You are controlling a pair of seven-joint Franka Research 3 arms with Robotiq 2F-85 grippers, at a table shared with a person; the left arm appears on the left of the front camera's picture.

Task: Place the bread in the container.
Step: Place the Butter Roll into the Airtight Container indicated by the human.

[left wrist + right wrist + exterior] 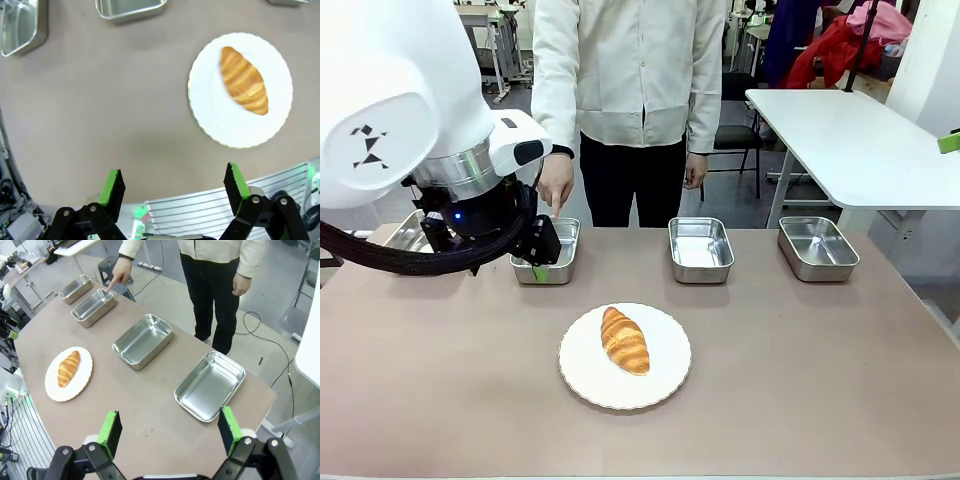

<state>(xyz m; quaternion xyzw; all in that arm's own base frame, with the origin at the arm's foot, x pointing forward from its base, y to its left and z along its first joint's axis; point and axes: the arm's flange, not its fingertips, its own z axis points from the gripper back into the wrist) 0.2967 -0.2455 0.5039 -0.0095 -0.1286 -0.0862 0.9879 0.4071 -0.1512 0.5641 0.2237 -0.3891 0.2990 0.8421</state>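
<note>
Bread (625, 340) lies on the plate (582, 385), near centre. Left gripper (172, 182) and right gripper (167, 426): jaws apart, empty. Risk: the person's hand (556, 183) touches the container (97, 315), far side, second from left. You could clip the finger or pick an identical neighbour pan.

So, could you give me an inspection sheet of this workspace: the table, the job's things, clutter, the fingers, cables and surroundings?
Surface: brown table, holding a plate and four pans.
Job's things: bread lies on a white plate; the container is empty, and a person's hand points at it.
Clutter: three other pans, all empty.
Fingers: left gripper open and empty above the table; right gripper open and empty.
Cables: black bundle along the left arm; a cable on the floor.
Surroundings: the person stands at the far side; a white side table stands behind.
</note>
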